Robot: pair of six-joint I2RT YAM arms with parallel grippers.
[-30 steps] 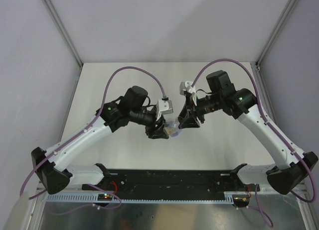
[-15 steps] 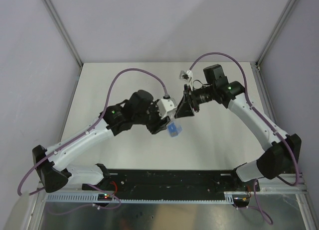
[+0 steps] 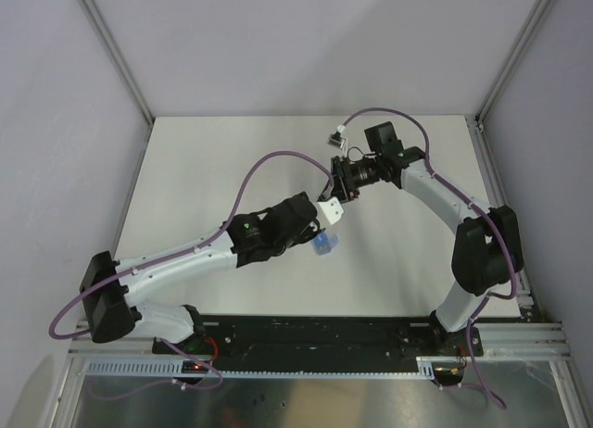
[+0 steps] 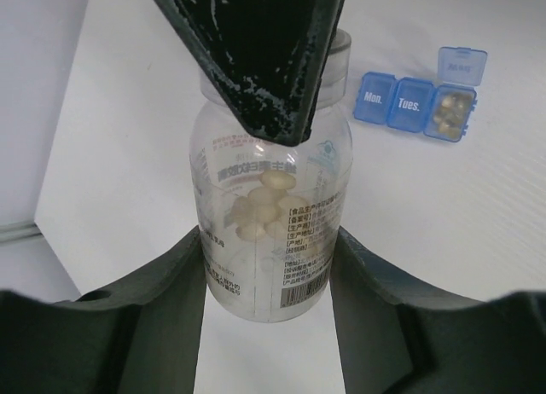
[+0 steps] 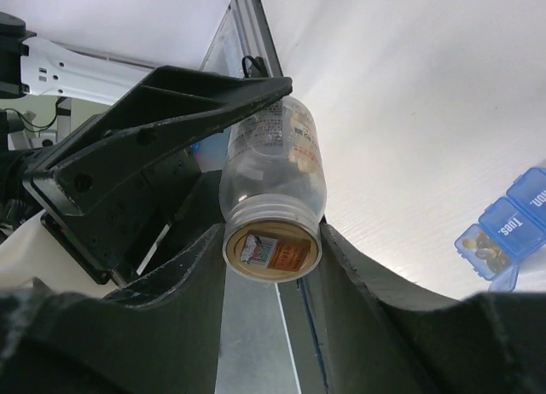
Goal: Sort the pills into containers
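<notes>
A clear pill bottle (image 4: 269, 198) with pale pills inside hangs above the table between both grippers. My left gripper (image 4: 269, 240) is shut on its lower body, one finger (image 4: 162, 309) on each side. My right gripper (image 5: 273, 249) is shut on the bottle's cap end (image 5: 273, 240); one of its black fingers (image 4: 256, 53) crosses the bottle's top in the left wrist view. The containers (image 4: 418, 104), a blue strip of three compartments, lie on the table (image 3: 323, 243) near the grippers. Two lids are closed; the end lid is up, with tan pills (image 4: 452, 112) inside.
The white table (image 3: 213, 169) is bounded by grey walls and aluminium posts (image 3: 111, 48). Purple cables (image 3: 269, 164) arch over both arms. The left arm (image 3: 185, 257) stretches low across the near left. A black base rail (image 3: 315, 335) runs along the near edge.
Both grippers have moved together toward the far side with the bottle, and the containers now show more clearly. The left arm has stretched out and the right arm has folded back.
</notes>
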